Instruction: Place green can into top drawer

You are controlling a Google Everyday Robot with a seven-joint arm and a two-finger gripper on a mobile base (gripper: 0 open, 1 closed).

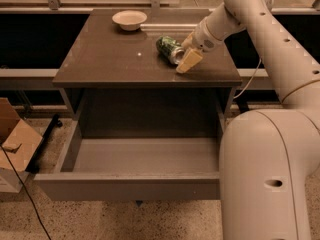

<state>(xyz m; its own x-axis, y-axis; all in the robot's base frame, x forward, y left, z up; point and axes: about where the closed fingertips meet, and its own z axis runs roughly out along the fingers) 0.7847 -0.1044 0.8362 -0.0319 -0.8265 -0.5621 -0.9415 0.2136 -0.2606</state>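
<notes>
The green can (168,47) lies on its side on the cabinet top (110,59), right of centre, with its silver end toward the front right. My gripper (188,58) comes in from the right and sits right against that silver end, low over the top. The top drawer (127,187) is pulled out wide below the cabinet top, and nothing shows inside it. My arm runs from the gripper up to the right and down the right side of the view.
A pale round bowl (129,19) stands at the back of the cabinet top. A cardboard box (14,144) and a black cable lie on the floor at the left. My base (270,179) fills the lower right, next to the drawer's right end.
</notes>
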